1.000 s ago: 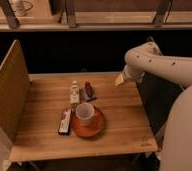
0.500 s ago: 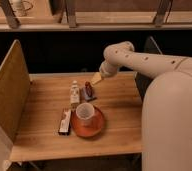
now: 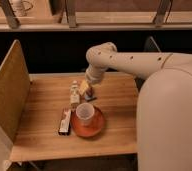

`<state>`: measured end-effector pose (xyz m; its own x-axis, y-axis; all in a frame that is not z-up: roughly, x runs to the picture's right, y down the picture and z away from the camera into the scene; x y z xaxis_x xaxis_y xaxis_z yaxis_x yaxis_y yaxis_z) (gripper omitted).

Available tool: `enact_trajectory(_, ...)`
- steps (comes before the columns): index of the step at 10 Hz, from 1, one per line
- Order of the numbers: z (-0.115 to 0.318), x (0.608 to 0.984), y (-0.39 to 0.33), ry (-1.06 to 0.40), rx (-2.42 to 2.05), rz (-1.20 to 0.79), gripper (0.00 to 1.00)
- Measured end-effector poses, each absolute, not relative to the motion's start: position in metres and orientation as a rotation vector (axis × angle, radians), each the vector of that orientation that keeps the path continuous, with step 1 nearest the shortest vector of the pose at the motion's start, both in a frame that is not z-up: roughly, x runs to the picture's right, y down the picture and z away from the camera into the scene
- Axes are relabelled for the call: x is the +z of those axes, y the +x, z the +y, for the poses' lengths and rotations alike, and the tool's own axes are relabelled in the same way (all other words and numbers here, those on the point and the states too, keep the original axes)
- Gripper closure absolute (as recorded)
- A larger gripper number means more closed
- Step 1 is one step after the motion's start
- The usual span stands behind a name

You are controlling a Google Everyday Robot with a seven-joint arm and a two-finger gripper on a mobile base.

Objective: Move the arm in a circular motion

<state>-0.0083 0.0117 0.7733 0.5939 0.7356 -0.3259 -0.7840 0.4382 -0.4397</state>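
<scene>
My arm (image 3: 139, 62) is large and cream-white, made of thick rounded segments with small dark holes. It reaches in from the right across the wooden table (image 3: 44, 125). Its elbow joint (image 3: 100, 54) is bent over the table's far edge. The gripper (image 3: 85, 87) is a pale yellowish flat tip hanging well above the table's middle, over a small dark object (image 3: 88, 95) and right of a small white bottle (image 3: 74, 94).
A white cup (image 3: 85, 114) stands on an orange plate (image 3: 88, 127) near the table's front. A flat snack bar (image 3: 65, 121) lies left of the plate. A wooden panel (image 3: 8, 90) walls the table's left side. A dark side panel (image 3: 151, 45) is behind the arm.
The arm has swept from the table's right side leftward and down. The tip now hangs over the table's middle by the bottle. The arm's body fills more of the right side.
</scene>
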Motion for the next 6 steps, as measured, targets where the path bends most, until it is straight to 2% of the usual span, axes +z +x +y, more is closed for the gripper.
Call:
enact_trajectory(3, 0.059, 0.739, 0.04, -0.599, 1.056, 0.225, 0.26)
enact_trajectory(4, 0.082, 0.727, 0.085, -0.585, 1.145, 0.336, 0.26)
enact_trajectory(6, 0.092, 0.717, 0.155, -0.515, 1.258, 0.483, 0.26)
